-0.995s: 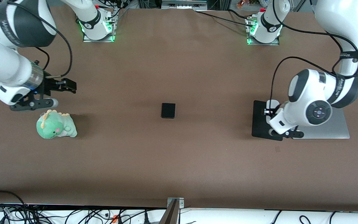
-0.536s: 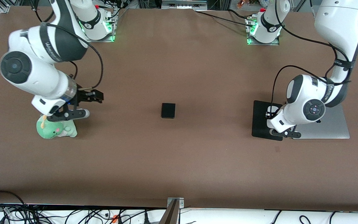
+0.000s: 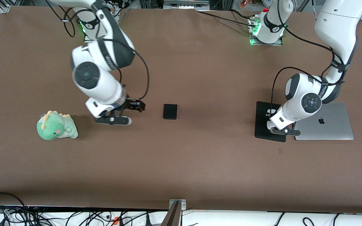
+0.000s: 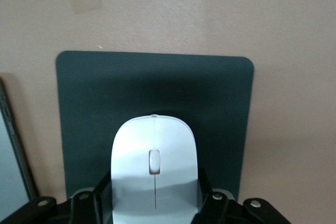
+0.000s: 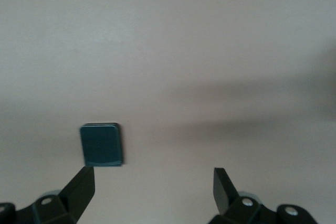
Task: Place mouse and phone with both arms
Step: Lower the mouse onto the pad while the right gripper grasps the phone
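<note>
Swinging from over the plush toy (image 3: 56, 126), the right gripper (image 3: 127, 113), fingers spread and empty, now nears the phone (image 3: 170, 111); the left gripper (image 4: 152, 203) holds the mouse (image 4: 154, 169) over the mouse pad (image 4: 84, 108).

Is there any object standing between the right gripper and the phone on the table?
Nothing visible does. The right gripper is open, beside the phone toward the right arm's end of the table, with only bare table between them. The green plush dinosaur lies away from that path, nearer the table's end.
</note>
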Controlling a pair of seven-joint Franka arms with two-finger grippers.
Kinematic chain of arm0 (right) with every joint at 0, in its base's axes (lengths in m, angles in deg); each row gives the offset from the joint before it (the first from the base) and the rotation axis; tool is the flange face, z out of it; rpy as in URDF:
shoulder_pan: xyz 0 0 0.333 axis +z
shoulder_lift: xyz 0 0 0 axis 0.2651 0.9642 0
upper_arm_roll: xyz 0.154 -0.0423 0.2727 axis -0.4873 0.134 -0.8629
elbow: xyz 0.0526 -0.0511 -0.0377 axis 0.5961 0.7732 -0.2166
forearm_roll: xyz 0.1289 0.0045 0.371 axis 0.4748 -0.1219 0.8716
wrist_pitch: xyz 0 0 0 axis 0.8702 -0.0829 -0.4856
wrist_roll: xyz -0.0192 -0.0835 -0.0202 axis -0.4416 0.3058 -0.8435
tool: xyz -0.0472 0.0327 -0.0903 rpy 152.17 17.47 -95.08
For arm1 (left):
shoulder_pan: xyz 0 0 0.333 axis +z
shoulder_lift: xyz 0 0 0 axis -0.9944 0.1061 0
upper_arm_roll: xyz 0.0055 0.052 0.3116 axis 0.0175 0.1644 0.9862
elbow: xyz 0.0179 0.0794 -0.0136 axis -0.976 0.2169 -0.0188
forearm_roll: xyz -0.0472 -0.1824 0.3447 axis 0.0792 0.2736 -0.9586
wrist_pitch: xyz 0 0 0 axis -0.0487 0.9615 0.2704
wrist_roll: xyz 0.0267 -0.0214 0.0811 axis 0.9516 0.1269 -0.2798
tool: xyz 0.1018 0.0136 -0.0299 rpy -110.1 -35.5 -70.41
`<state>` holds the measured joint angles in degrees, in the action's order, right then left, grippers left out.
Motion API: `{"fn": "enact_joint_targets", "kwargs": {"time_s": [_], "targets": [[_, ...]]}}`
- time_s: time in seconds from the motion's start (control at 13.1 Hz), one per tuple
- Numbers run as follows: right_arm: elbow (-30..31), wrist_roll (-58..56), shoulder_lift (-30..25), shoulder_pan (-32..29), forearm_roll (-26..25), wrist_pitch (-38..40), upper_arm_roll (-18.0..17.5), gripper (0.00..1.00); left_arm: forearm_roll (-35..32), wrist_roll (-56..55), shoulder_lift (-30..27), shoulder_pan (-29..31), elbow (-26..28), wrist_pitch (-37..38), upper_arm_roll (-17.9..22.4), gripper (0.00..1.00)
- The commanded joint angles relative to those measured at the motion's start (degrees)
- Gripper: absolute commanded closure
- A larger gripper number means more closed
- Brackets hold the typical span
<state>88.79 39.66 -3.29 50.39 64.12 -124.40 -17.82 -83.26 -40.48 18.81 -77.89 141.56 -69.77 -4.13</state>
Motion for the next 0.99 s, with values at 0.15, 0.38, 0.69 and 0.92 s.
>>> {"fn": "enact_joint_targets", "kwargs": {"time_s": [0.15, 0.38, 0.69, 0.92], "targets": [[-0.84, 8.67, 6.93, 6.11, 0.28, -9.81, 0.62, 0.00, -1.70, 0.28, 0.85, 1.27, 0.95, -2.81, -0.42, 0.63], [-0.57, 8.32, 10.54, 7.87, -0.34, -14.66, 0.71, 0.00, -1.70, 0.37, 1.29, 1.45, 1.31, -3.43, -0.42, 0.63], [-0.40, 8.49, 14.76, 10.59, -0.43, -20.11, 0.80, 0.00, -1.70, -0.25, 1.12, 1.36, 1.22, -2.82, -0.59, 0.00], [1.35, 8.23, 16.26, 11.12, -3.75, -23.98, 0.71, 0.00, -1.70, 0.10, -0.54, 1.36, 0.78, -1.68, -0.94, 0.00]]}}
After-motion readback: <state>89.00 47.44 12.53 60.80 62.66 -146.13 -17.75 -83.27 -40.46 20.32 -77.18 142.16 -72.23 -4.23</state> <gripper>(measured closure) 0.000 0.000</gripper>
